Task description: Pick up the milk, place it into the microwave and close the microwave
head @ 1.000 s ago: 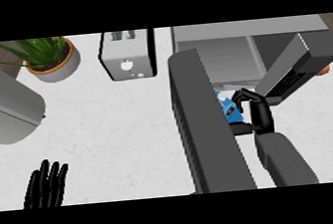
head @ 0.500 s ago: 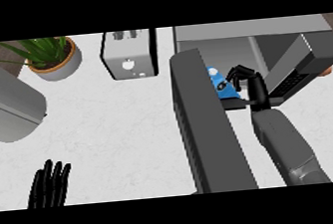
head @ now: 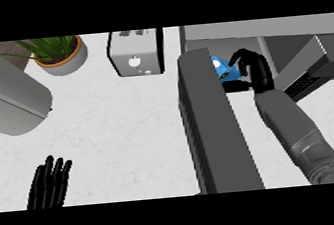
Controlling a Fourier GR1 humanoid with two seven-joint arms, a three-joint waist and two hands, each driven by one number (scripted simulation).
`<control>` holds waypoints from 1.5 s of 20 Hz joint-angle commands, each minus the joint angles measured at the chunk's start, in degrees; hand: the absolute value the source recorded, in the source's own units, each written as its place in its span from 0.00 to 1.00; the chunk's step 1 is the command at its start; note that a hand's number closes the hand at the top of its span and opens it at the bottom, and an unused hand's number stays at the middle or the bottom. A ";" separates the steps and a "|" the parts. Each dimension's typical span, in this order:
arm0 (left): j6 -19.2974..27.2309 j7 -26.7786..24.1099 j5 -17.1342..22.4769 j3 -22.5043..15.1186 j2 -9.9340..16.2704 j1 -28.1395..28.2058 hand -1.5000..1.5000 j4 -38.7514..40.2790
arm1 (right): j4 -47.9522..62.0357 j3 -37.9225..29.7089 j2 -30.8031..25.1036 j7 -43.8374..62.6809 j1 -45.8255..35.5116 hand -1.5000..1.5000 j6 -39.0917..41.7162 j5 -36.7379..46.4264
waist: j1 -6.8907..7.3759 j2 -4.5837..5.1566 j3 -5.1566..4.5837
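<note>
Right hand (head: 251, 69) — curled round the milk (head: 225, 70) — has carried it further toward the microwave (head: 298, 48), seemingly past the open door (head: 216, 130).

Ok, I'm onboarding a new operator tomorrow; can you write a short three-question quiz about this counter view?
1. True or false: the microwave door is shut.
2. Which robot hand is curled round the milk? A) left B) right C) neither
3. Fill in: left of the microwave, between it and the potted plant, stands a white ____.

Key:
1. False; the door stands open.
2. B; the right robot hand holds the milk at the microwave's opening, while the left robot hand rests open at the lower left.
3. Toaster.
</note>
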 commanded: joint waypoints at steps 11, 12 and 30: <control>0.19 0.97 -4.34 0.96 2.58 -2.08 0.00 3.51 | 7.56 -0.13 -4.74 5.79 -7.61 1.00 -17.57 3.88 | 3.49 1.81 0.16; 1.09 0.85 -4.35 1.49 1.25 -4.83 0.00 4.86 | 7.47 -0.14 -3.70 5.75 -8.17 1.00 -18.91 3.94 | 3.38 2.07 0.15; 1.11 2.16 -6.96 -2.88 -0.70 -6.05 0.00 5.21 | 10.10 1.71 -3.58 4.22 -9.44 0.00 -7.75 6.21 | 4.28 2.17 0.28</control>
